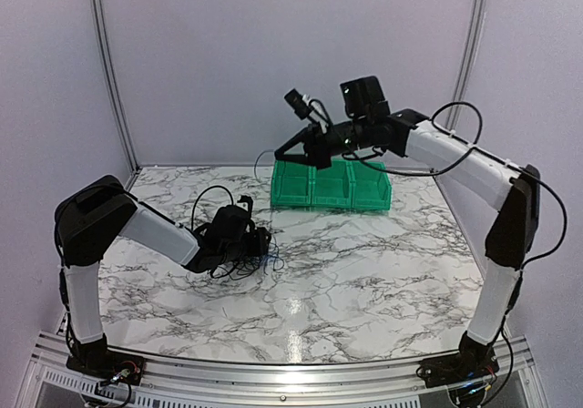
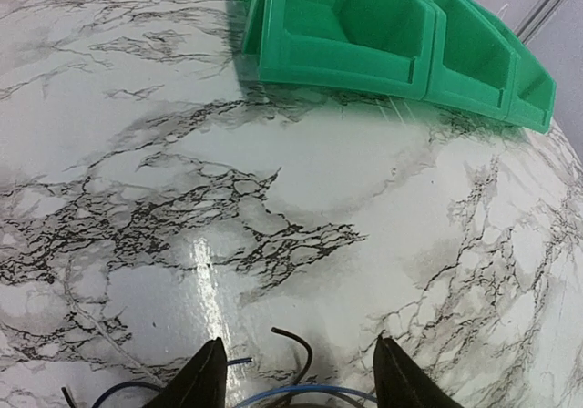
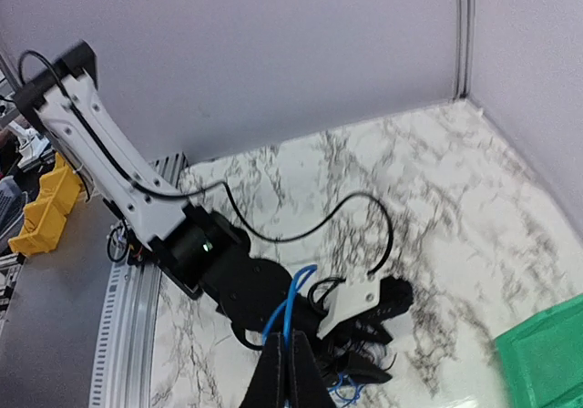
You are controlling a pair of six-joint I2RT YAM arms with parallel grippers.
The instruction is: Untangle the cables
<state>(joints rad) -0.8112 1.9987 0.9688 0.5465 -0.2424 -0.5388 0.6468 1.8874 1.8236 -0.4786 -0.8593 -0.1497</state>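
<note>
The cables [image 1: 244,264] lie as a small tangle of thin black and blue wires on the marble table, under my left gripper [image 1: 260,244]. In the left wrist view my left gripper [image 2: 305,376] stands open just above the table. A blue cable [image 2: 310,392] and a curled black cable end [image 2: 306,351] lie between its fingers. My right gripper [image 1: 281,156] hangs high over the green bins [image 1: 330,186]. In the right wrist view the right gripper [image 3: 291,372] is shut on a blue cable [image 3: 296,300], which loops out from its fingertips.
Three joined green bins [image 2: 364,35] stand at the back of the table [image 1: 364,280]. The left arm [image 3: 214,262] shows below the right wrist camera. White walls close off the back and sides. Yellow bins [image 3: 46,208] sit beyond the table's near edge.
</note>
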